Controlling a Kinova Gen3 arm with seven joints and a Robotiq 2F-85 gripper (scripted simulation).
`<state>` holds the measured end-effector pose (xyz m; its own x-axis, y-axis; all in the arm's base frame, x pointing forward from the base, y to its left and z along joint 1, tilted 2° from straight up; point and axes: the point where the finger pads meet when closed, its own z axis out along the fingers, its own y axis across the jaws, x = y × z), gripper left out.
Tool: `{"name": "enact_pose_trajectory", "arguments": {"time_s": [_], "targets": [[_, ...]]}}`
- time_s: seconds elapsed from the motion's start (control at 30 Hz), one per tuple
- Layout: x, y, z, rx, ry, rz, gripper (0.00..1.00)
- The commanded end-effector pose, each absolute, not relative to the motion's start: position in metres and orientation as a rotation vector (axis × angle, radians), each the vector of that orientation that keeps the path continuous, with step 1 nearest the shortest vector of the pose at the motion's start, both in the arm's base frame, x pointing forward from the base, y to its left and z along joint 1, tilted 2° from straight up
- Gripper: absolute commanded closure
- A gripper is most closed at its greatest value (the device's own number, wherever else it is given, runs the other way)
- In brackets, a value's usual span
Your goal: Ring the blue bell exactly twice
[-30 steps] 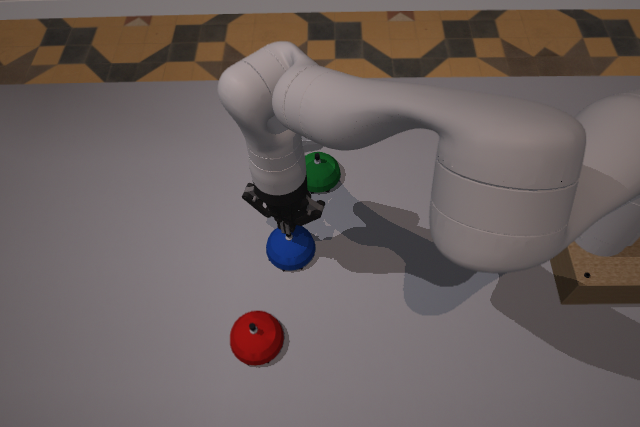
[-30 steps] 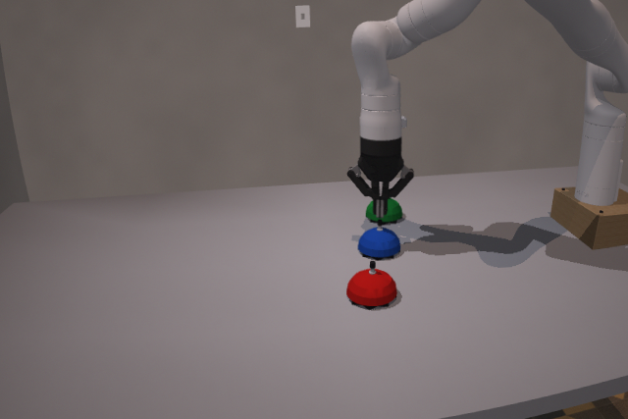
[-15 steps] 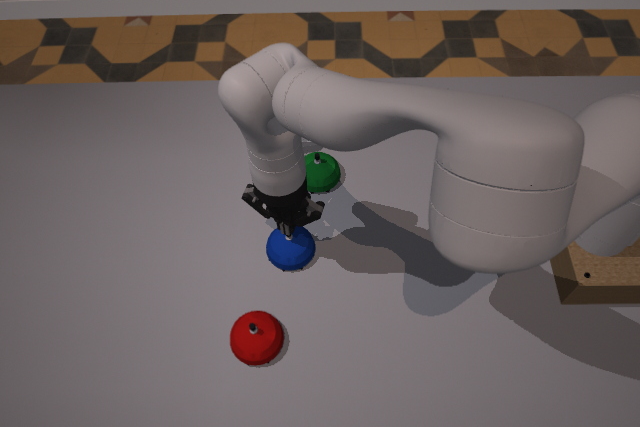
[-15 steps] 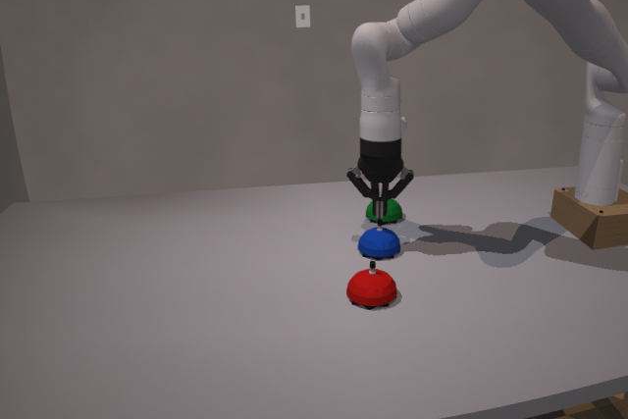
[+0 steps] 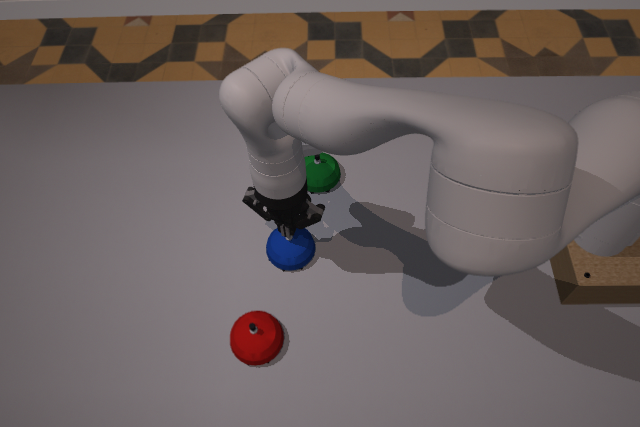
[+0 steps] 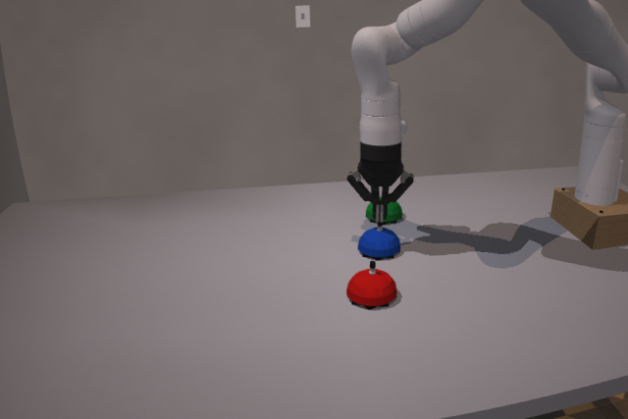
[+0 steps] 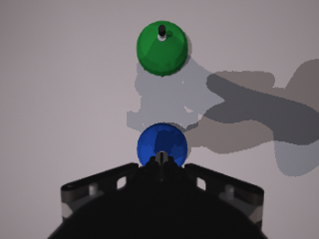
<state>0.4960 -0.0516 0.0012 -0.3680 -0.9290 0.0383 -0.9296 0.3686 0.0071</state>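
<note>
The blue bell (image 5: 290, 250) sits on the grey table between a green bell and a red bell; it also shows in the exterior view (image 6: 379, 242) and in the wrist view (image 7: 161, 144). My gripper (image 5: 286, 232) is shut and points straight down, its fingertips on top of the blue bell where its button is. The button itself is only partly hidden under the fingertips. In the exterior view the gripper (image 6: 379, 222) touches the dome's top. In the wrist view the closed fingertips (image 7: 160, 160) sit over the blue dome.
The green bell (image 5: 320, 172) stands just behind the blue one, its button up. The red bell (image 5: 255, 337) stands in front, its button up. The arm's wooden base (image 5: 599, 272) is at the right.
</note>
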Motion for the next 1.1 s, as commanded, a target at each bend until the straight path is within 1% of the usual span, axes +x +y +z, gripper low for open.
{"name": "enact_pose_trajectory", "arguments": {"time_s": [0.0,1.07], "targets": [[0.4960,-0.0523,0.0015,1.744,-2.570,0.026,1.00],[0.4959,-0.0524,-0.0017,1.744,-2.570,0.026,1.00]]}}
